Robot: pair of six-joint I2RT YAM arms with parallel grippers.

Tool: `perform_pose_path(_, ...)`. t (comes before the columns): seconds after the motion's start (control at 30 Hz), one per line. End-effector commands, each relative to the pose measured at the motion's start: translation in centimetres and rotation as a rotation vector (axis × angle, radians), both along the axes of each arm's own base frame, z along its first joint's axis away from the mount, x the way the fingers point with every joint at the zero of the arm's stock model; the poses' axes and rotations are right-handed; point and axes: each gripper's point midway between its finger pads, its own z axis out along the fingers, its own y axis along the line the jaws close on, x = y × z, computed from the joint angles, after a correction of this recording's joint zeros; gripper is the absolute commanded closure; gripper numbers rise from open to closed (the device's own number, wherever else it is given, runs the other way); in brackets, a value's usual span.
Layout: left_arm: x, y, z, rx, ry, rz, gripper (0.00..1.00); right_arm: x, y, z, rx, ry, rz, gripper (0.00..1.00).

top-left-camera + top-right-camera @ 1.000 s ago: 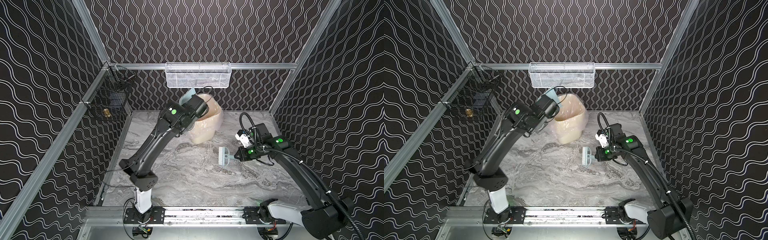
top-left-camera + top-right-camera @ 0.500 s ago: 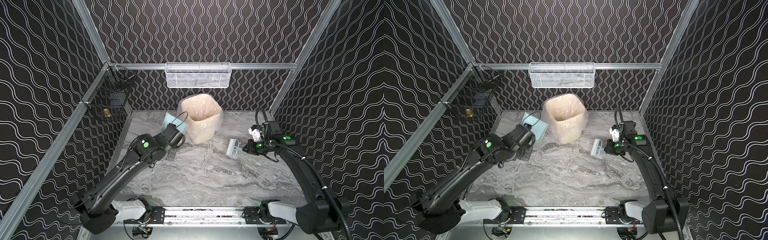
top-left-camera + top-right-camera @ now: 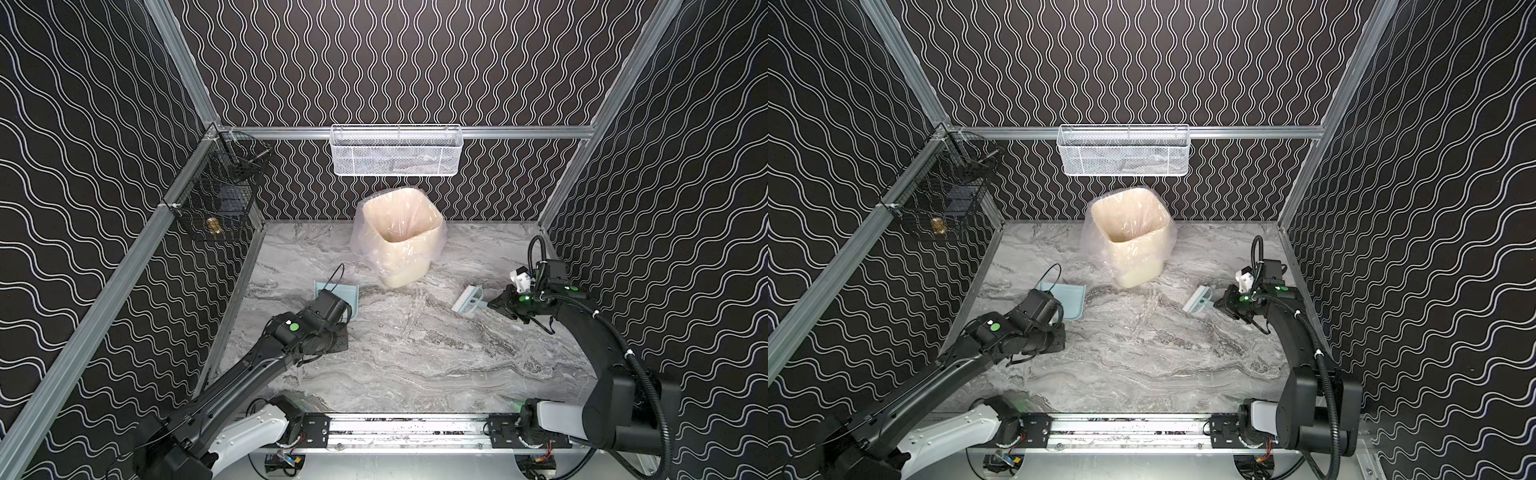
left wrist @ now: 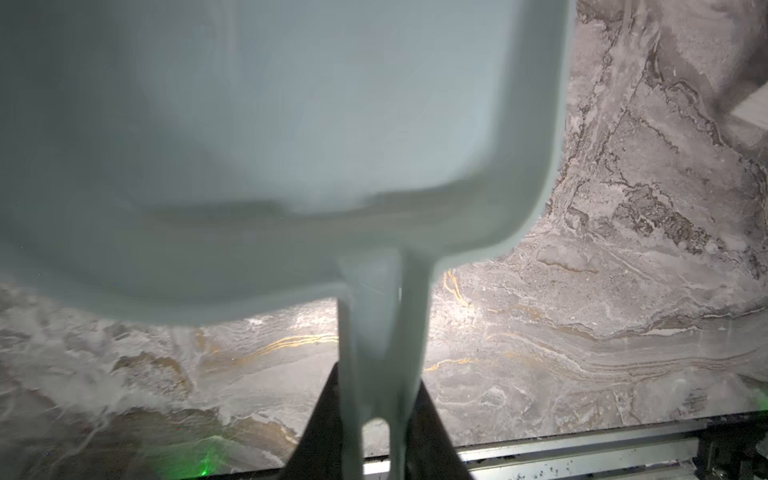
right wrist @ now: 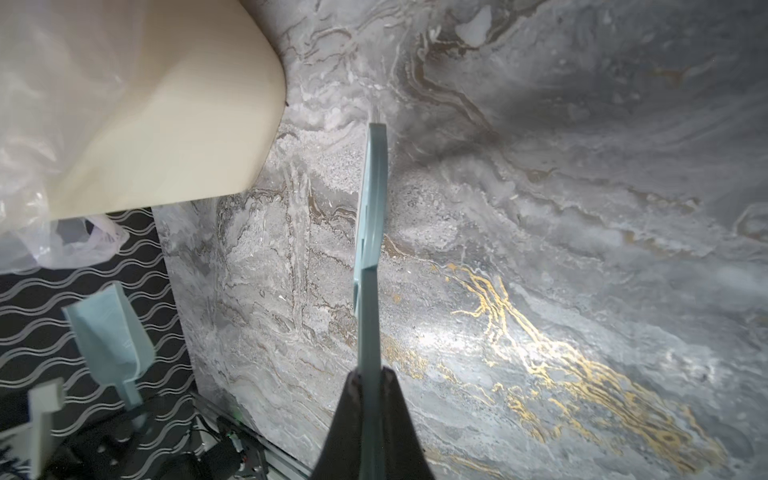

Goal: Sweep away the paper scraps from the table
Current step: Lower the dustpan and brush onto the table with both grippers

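Dustpan [image 3: 330, 287], in left claw [image 4: 376, 399], down from bin [image 3: 409, 257] toward table [image 3: 415, 353]

place: robot lab cell | signs: aluminium rails [image 3: 519, 132], wave-patterned walls [image 3: 395, 62], marble table [image 3: 415, 365]

The black left arm [image 3: 249, 365] reached low, its left gripper [image 4: 376, 395] clamped on the handle of the pale blue plastic dustpan [image 4: 291, 124], while the black right arm [image 3: 598, 332] bent inward, its right gripper [image 5: 370, 386] pinching the pale blue brush [image 5: 372, 199].

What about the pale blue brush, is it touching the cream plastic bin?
Apart. In both top views, bare marble table shows between the pale blue brush and the cream plastic-lined bin.
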Motion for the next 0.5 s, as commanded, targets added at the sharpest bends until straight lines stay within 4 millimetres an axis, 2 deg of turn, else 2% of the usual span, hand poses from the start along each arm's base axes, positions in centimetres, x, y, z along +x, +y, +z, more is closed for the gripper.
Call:
perform_pose_path(0.0, 1.4, -1.9, -0.8, -0.113, -0.025, 0.012, 1.00, 0.9, 0.3, -0.1, 0.064, -0.024, -0.026, 1.00)
perform_pose_path(0.37, 1.7, -2.6, -4.3, -0.219, -0.010, -0.003, 1.00, -1.0, 0.5, -4.4, 0.162, 0.049, -0.118, 1.00)
perform_pose_path(0.47, 1.6, -2.9, -5.4, -0.239, 0.004, -0.013, 1.00, -1.6, 0.4, -5.3, 0.161, 0.074, -0.135, 0.95)
